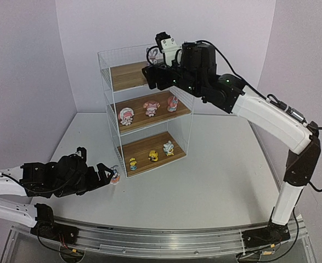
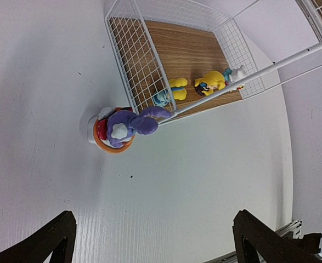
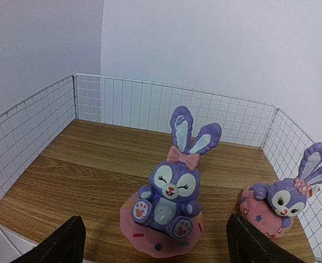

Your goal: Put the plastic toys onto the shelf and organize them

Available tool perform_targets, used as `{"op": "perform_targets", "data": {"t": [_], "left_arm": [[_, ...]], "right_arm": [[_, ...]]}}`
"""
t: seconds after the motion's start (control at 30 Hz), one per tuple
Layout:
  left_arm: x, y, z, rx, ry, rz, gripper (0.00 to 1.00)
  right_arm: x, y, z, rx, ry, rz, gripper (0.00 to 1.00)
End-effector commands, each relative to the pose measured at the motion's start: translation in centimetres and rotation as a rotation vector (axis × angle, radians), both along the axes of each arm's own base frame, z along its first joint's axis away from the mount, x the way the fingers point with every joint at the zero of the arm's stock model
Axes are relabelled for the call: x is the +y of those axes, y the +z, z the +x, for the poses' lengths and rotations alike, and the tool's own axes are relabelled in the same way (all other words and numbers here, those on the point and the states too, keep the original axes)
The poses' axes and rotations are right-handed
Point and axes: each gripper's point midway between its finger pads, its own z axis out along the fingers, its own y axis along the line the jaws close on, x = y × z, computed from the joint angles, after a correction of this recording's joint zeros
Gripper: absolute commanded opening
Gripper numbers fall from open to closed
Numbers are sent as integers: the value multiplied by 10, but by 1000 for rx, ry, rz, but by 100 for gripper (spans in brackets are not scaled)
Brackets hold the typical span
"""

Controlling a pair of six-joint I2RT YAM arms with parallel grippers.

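Observation:
The shelf (image 1: pixel 129 74) is a white wire rack with three wooden boards. My right gripper (image 1: pixel 153 76) is open at the top board (image 3: pixel 89 164). A purple bunny on a pink base (image 3: pixel 169 211) stands free just beyond its open fingers (image 3: pixel 67 241). A second bunny (image 3: pixel 284 205) sits to its right by the wire wall. Three pink-white figures (image 1: pixel 151 108) stand on the middle board and three small yellow and white ones (image 1: pixel 153 156) on the bottom board. My left gripper (image 1: pixel 107 175) is open and empty. A purple bunny on an orange base (image 2: pixel 119 129) stands on the table ahead of it, by the shelf's bottom corner (image 2: pixel 171 112).
The white table (image 1: pixel 204 175) is walled by pale panels at the back and sides. An aluminium rail (image 1: pixel 166 238) runs along the near edge under the arm bases. In the top view the right arm hides one of the two top-board bunnies and part of the other.

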Motion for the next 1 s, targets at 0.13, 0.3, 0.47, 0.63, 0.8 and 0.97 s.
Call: {"op": "perform_targets", "data": {"t": [0.13, 0.3, 0.47, 0.63, 0.8, 0.97], "left_arm": [[-6, 5, 5, -32, -11, -7, 100], [-6, 6, 4, -35, -14, -10, 100], [-7, 5, 4, -35, -24, -8, 100], [-8, 4, 3, -30, -29, -9, 100], [-6, 2, 2, -27, -29, -14, 100], [-6, 4, 2, -32, -29, -17, 100]], "right_arm": [[-36, 54, -46, -15, 117, 146, 88], [-53, 46, -51, 8, 80, 151, 86], [-51, 26, -44, 36, 52, 122, 86], [-43, 15, -32, 42, 14, 98, 82], [-42, 8, -20, 32, -41, 65, 80], [-39, 2, -10, 25, -82, 40, 79]]}}
